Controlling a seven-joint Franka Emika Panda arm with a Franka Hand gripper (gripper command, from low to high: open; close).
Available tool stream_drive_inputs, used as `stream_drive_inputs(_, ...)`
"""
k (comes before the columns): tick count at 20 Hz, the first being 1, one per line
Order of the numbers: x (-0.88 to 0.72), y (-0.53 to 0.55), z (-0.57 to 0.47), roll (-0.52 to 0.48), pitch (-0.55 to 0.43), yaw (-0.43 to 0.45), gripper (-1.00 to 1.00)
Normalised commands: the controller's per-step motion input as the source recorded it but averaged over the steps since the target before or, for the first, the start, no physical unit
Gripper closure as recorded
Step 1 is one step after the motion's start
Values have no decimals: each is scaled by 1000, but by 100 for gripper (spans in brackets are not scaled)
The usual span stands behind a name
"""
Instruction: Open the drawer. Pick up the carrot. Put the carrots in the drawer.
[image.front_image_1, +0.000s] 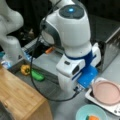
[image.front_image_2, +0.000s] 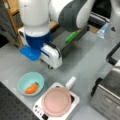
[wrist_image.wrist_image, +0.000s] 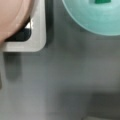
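Carrot (image.front_image_2: 31, 88) lies in the teal bowl (image.front_image_2: 23, 79) — long axis diagonal, green end up-right. Gripper hidden behind the wrist, state cannot be told — bowl just below it in a front view. Drawer (image.front_image_1: 46, 63) open.

Gripper hidden behind the arm's own body in both front views, out of frame at the wrist. Carrot (image.front_image_1: 93, 117) cut by a front view's bottom edge; bowl (wrist_image.wrist_image: 100, 20) cropped at top.

drawer (image.front_image_1: 40, 75): open, holds bell pepper (image.front_image_1: 25, 69), green vegetable (image.front_image_1: 37, 75) | carrot (image.front_image_1: 93, 117): in teal bowl (image.front_image_1: 82, 112)
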Motion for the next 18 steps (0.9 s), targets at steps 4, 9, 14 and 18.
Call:
stream_drive_inputs(4, 459, -198, 31, -126, 189, 137, -100)
stream_drive_inputs(9, 385, -229, -6, -149, 157, 185, -100)
stream_drive_inputs(14, 346, -288, -56, -157, 92, 196, -100)
stream_drive_inputs(18, 342, -300, -93, -148, 62, 189, -100)
